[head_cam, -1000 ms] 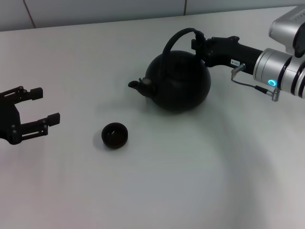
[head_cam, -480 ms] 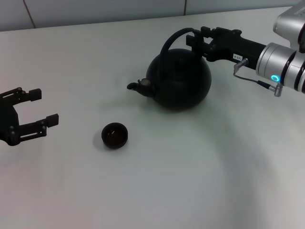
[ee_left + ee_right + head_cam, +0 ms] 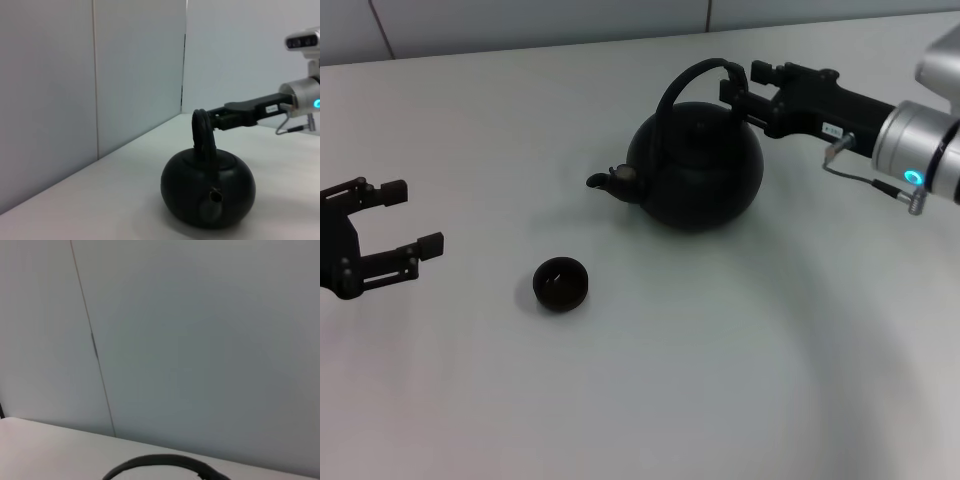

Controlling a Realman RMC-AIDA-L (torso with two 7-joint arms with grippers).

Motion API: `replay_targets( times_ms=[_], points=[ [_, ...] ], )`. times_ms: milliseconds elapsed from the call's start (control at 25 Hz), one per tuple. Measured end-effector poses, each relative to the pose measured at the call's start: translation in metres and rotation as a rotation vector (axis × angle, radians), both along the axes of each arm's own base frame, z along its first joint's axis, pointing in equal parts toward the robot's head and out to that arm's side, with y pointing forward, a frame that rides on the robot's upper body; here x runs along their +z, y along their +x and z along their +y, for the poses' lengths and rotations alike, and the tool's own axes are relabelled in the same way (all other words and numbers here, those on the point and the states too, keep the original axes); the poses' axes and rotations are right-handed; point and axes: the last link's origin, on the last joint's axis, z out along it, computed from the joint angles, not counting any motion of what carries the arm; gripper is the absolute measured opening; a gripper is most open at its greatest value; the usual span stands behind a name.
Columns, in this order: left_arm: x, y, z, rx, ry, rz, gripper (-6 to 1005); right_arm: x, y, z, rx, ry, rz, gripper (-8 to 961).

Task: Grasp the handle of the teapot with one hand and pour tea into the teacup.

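Observation:
The matte-black teapot [image 3: 698, 170] stands on the white table, its short spout pointing left toward the small black teacup [image 3: 560, 283]. Its arched handle [image 3: 692, 75] rises over the lid. My right gripper [image 3: 745, 82] reaches in from the right and sits at the top right end of the handle, open, with one finger on each side of the hoop. The left wrist view shows the teapot [image 3: 207, 187], the handle [image 3: 201, 127] and the right gripper [image 3: 216, 118] against it. The top of the handle [image 3: 160, 460] alone shows in the right wrist view. My left gripper [image 3: 413, 215] rests open at the far left.
The white table [image 3: 650, 390] stretches around the pot and cup. A grey panelled wall [image 3: 100, 75] stands behind the table's far edge.
The right arm's wrist has drawn back to the right and up while its fingertips stayed at the handle and now look spread. The teapot's spout turned slightly. The left gripper barely moved.

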Motion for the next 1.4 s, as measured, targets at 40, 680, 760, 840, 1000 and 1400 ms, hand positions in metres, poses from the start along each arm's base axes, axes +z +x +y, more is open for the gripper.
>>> replay_targets(
  times_ms=[40, 680, 760, 840, 1000, 1400],
  points=[
    [0.001, 0.001, 0.001, 0.002, 0.007, -0.005, 784, 0.001, 0.005, -0.006, -0.006, 0.000, 0.006, 545],
    [0.001, 0.009, -0.002, -0.004, -0.007, -0.059, 784, 0.029, 0.001, -0.061, 0.211, -0.039, 0.194, 545],
    [0.003, 0.012, -0.008, -0.023, -0.019, -0.106, 784, 0.034, -0.004, -0.066, 0.273, -0.065, 0.203, 545],
    [0.004, 0.015, -0.013, -0.042, -0.036, -0.135, 784, 0.032, -0.015, -0.068, 0.363, -0.141, 0.179, 545],
    [0.003, 0.017, -0.019, -0.062, -0.064, -0.160, 784, 0.022, -0.030, -0.067, 0.449, -0.240, 0.142, 545],
    [0.000, 0.020, -0.038, -0.093, -0.115, -0.219, 784, -0.005, -0.067, -0.063, 0.606, -0.512, 0.038, 545]
  ],
)
